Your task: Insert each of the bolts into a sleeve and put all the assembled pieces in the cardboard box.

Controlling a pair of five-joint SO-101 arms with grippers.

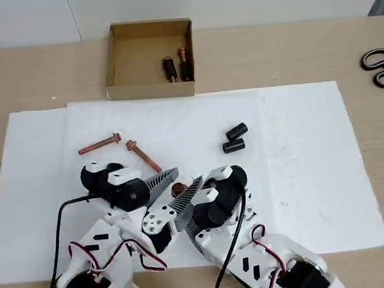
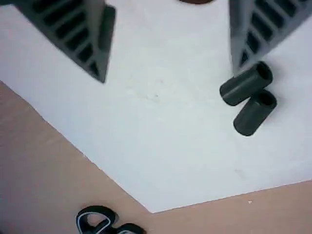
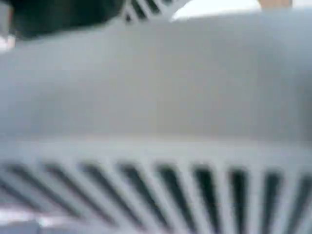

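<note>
Two bare copper bolts (image 1: 100,144) (image 1: 143,155) lie on the white paper, left of centre. Two black sleeves (image 1: 236,131) (image 1: 233,146) lie side by side to the right, and the left wrist view has them (image 2: 245,84) (image 2: 255,113) just past one fingertip. The cardboard box (image 1: 117,57) at the back holds two assembled pieces (image 1: 169,68) (image 1: 185,64). My left gripper (image 1: 176,186) (image 2: 168,70) is open, with a small copper piece (image 1: 177,188) between its fingers. My right gripper (image 1: 205,196) is pressed close against it from the right.
White paper (image 1: 300,176) covers the middle of the wooden table. Black-handled scissors (image 1: 381,67) (image 2: 105,222) lie on the bare wood at the far right. Both arms crowd the front edge.
</note>
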